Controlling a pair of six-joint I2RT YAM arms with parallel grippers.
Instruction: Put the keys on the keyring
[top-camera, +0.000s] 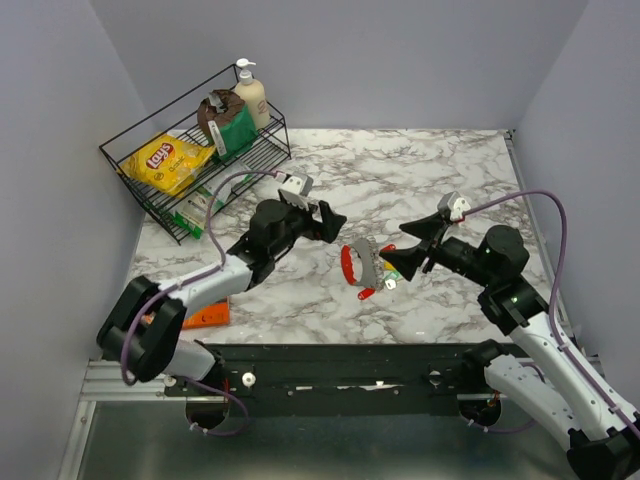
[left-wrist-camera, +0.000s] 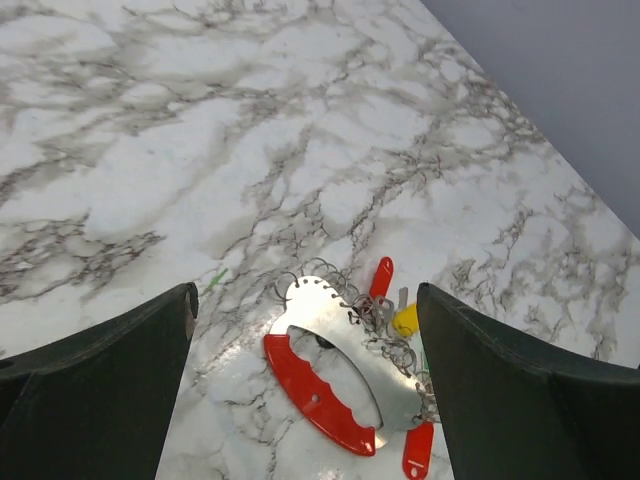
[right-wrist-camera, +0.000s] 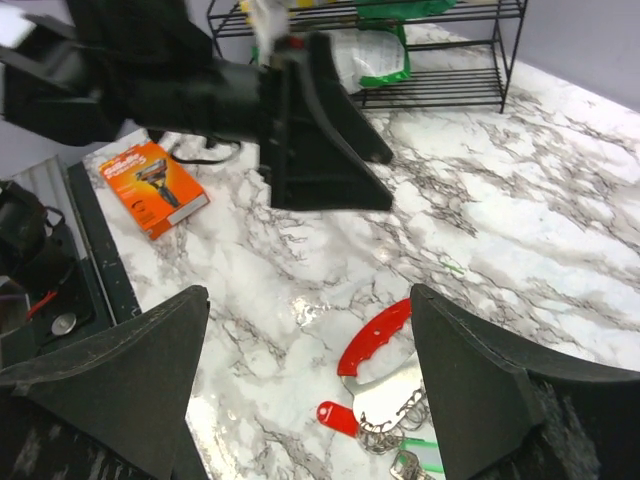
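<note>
The red curved keyring with silvery plate (left-wrist-camera: 335, 325) is lying on the white marble tabletop (left-wrist-camera: 150, 150), tiny coloured-head keys (left-wrist-camera: 405, 320) bunching against it; whether they are threaded on, I cannot tell. The left gripper (left-wrist-camera: 305, 300) and right gripper (right-wrist-camera: 310, 295) are hovering beside it, both spread and empty.

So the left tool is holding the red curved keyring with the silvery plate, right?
Not holding: the left tool is open, and the red curved keyring with the silvery plate lies free on the marble table, seen in the left wrist view.
</note>
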